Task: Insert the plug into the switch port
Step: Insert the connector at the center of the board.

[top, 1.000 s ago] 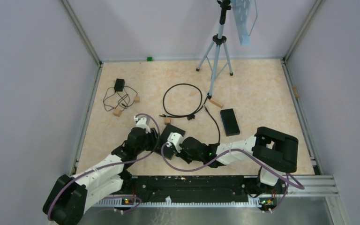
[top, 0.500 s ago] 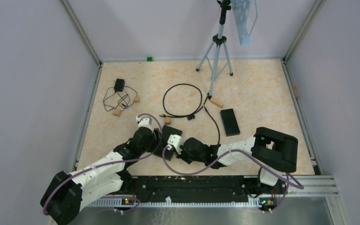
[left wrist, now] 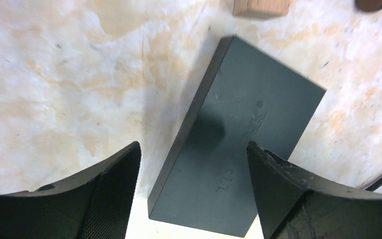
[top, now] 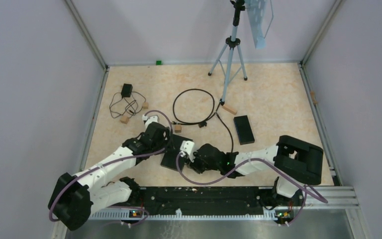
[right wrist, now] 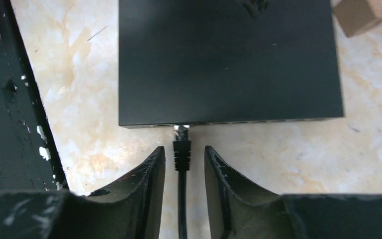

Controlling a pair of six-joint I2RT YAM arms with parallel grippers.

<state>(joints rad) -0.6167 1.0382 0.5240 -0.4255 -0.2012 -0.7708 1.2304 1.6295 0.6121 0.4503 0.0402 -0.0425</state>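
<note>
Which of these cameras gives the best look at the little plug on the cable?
The right wrist view. There the plug sits mid-frame, its tip at the edge of the switch, between the right fingers. The left wrist view shows only the switch top. In the top external view the plug cannot be made out.

A tripod point(top: 231, 50) was seen standing at the back of the marbled table point(top: 278, 89), with a pale perforated panel point(top: 258, 20) mounted at its top. A small black adapter point(top: 126, 90) was set at the left, its thin lead point(top: 122, 105) lying tangled beside it between two wooden blocks point(top: 124, 119). Another block point(top: 229, 109) was placed near the tripod's foot, and a flat black box point(top: 244, 129) lay just in front of it. A green marker point(top: 158, 62) was fixed at the far edge.
</note>
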